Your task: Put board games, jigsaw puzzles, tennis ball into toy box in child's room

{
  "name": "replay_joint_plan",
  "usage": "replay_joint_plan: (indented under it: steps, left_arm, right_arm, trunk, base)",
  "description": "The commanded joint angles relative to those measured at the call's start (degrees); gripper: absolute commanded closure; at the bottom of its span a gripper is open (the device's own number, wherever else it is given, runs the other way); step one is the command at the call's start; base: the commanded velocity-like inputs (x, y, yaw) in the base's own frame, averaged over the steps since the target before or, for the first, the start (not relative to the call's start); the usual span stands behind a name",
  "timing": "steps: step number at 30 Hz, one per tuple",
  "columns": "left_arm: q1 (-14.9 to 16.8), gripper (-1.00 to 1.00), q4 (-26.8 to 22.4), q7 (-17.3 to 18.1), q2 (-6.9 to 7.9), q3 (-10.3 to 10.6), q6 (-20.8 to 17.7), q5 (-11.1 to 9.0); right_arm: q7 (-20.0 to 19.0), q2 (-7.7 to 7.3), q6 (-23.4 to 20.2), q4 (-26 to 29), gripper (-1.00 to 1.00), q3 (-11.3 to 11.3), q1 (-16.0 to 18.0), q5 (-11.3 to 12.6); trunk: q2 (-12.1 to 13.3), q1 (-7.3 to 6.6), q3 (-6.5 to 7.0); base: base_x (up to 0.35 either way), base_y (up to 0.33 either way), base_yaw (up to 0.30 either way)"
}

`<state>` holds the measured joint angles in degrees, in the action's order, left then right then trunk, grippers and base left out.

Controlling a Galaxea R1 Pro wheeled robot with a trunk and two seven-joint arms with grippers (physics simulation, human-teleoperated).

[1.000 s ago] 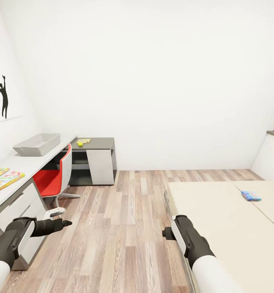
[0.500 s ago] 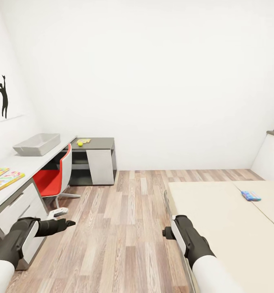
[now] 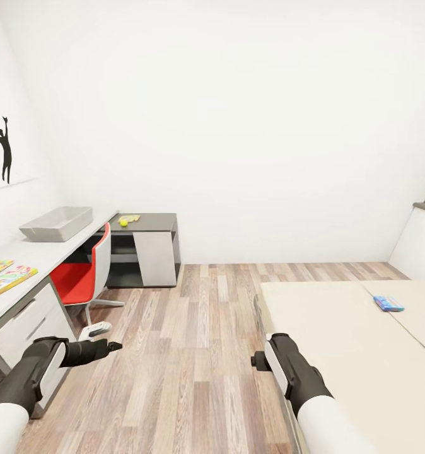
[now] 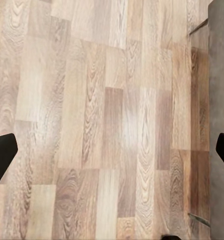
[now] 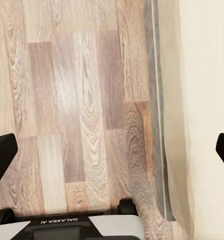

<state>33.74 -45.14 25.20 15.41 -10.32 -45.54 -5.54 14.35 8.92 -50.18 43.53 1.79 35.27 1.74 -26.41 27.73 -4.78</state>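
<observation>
both grippers, left (image 4: 112,150) and right (image 5: 112,150), spread and empty; the thin blue flat board-game box (image 3: 389,303) on the cream-covered bed (image 3: 338,340) looks light and stiff, best pinched across one edge

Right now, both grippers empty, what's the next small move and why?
Probably roll the base forward along the bed toward the blue board game. It lies on the cover well beyond the right gripper, whose fingers are spread over bare floor; the left gripper is likewise open.
</observation>
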Motion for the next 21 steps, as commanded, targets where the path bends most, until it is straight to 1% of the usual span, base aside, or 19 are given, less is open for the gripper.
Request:
replay_joint_plan:
  steps: [1, 21]
  left_arm:
    - [0.1, -1.0, 0.0, -0.1, 0.0, -0.1, -0.5, -0.6]
    - [0.1, -1.0, 0.0, -0.2, -0.1, -0.1, -0.4, -0.5]
  right_arm:
    - [0.2, 0.07, -0.2, 0.1, -1.0, 0.2, 0.0, 0.2]
    - [0.2, 0.11, -0.2, 0.1, -1.0, 0.2, 0.0, 0.2]
  trunk:
    - [-0.1, 0.03, -0.13]
    - [-0.1, 0.03, -0.13]
  base:
    - [0.0, -0.024, 0.0]
    - [0.0, -0.007, 0.0]
